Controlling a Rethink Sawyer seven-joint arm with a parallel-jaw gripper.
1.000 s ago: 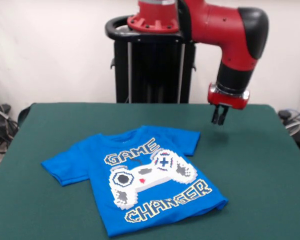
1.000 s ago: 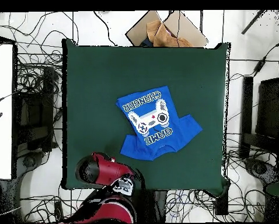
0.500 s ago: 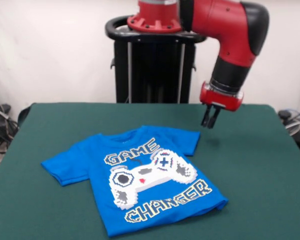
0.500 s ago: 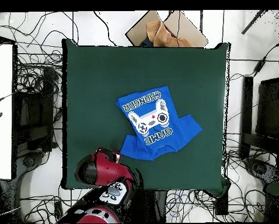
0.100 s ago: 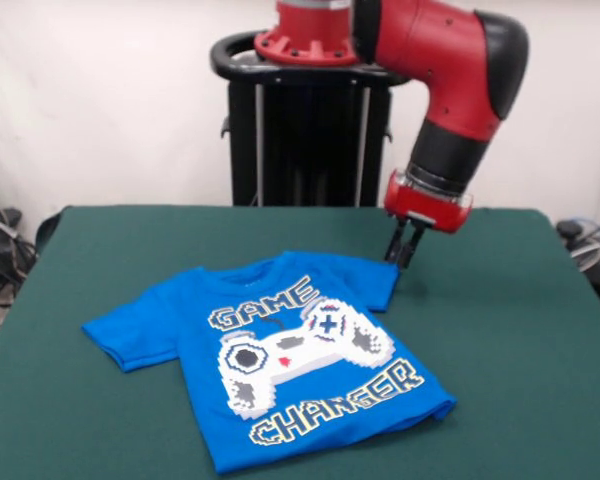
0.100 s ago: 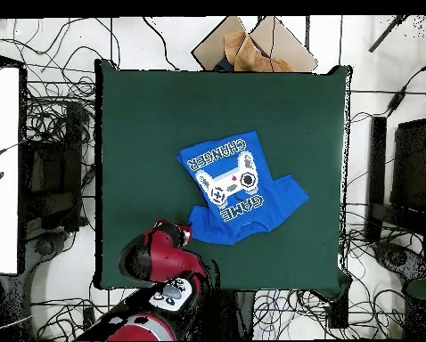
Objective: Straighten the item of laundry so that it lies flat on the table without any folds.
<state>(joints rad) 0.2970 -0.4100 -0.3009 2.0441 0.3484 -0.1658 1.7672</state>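
Claw (image 5: 399,255) of mine hovers at the blue shirt's (image 5: 280,350) two o'clock sleeve, fingers nearly together, gripping nothing. Shirt lies on green table (image 5: 520,340).

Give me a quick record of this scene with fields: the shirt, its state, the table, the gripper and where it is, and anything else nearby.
shirt: blue T-shirt, print side up, reading GAME CHANGER
state: mostly spread; one sleeve looks shorter, perhaps tucked
table: dark green cloth surface
gripper, pointing down
gripper position: at the sleeve edge on the picture's right in the front view; contact unclear
nearby: cardboard pieces beyond the table's edge
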